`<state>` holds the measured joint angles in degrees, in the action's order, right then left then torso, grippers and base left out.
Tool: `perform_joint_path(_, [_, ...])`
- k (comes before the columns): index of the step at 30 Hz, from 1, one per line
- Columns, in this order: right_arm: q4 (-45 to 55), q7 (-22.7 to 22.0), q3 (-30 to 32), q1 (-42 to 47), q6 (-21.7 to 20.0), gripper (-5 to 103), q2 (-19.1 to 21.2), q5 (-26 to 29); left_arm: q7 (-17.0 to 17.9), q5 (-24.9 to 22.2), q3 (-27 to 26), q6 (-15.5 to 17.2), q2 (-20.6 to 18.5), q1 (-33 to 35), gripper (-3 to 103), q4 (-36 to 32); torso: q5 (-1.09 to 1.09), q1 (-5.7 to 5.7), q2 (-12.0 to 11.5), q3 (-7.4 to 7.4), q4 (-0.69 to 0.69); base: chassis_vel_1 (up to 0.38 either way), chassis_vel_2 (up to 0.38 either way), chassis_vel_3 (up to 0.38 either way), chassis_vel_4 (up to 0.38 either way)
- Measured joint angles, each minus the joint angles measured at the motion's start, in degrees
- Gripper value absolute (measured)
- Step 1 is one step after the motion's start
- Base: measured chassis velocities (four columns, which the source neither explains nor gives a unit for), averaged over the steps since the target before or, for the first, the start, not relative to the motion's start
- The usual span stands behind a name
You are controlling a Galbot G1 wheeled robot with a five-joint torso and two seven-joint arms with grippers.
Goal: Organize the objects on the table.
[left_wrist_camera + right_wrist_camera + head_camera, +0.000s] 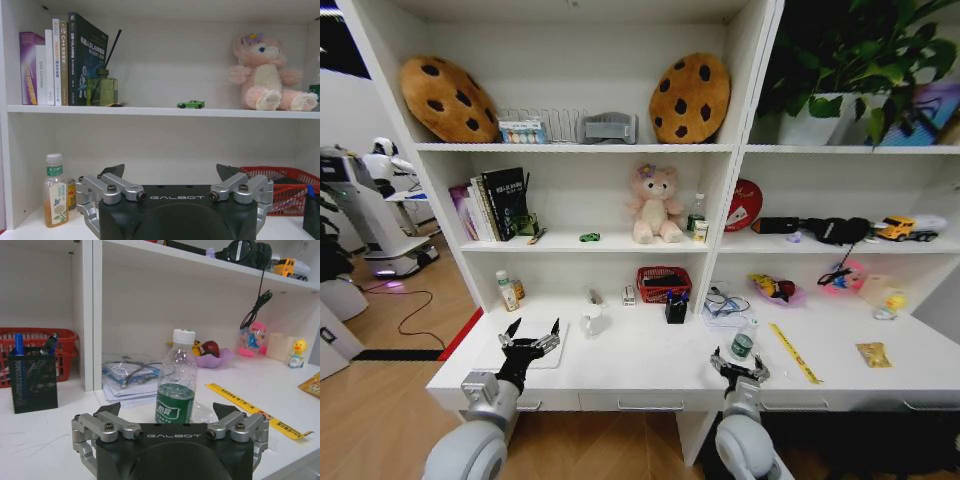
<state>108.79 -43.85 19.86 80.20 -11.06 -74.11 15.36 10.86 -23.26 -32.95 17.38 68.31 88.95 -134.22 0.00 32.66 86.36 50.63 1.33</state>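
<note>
My right gripper [740,368] [169,411] is open near the front edge of the white table [650,365]. Just beyond its fingertips a small clear bottle [742,345] [175,385] with a green label and a white cap stands upright, untouched. Toward the table's left end, my left gripper [530,338] [171,171] is open and empty above a flat pale slab [556,356] that lies on the table. A tiny green toy car [589,237] [190,104] sits on the middle shelf, left of the pink teddy bear [655,205].
On the table are a white mug [592,320], a black mesh pen holder [676,307] [32,382], a red basket [663,283], a yellow ruler [794,352], a snack packet [873,354] and a small drink bottle [507,292] [55,192] at the left wall.
</note>
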Motion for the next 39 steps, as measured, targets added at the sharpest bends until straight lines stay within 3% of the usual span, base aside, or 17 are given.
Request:
perform_joint_path(5, [-5.1, 1.6, 1.2, -3.0, 3.5, 100, -0.7, -3.3, 0.0, 0.0, 0.0, 0.0, 0.0, 0.0, 100, 0.0, 0.0, 0.0, 0.0, 0.0, 0.0, 0.0, 0.0, 0.0, 0.0])
perform_joint_path(14, [-9.3, 1.9, 2.5, -6.4, 5.6, 100, -0.1, -2.9, 0.0, 0.0, 0.0, 0.0, 0.0, 0.0, 100, 0.0, 0.0, 0.0, 0.0, 0.0, 0.0, 0.0, 0.0, 0.0, 0.0])
perform_joint_path(39, [-16.8, 0.9, 3.9, -13.7, 6.7, 100, 1.8, 1.8, 0.0, 0.0, 0.0, 0.0, 0.0, 0.0, 100, 0.0, 0.0, 0.0, 0.0, 0.0, 0.0, 0.0, 0.0, 0.0, 0.0])
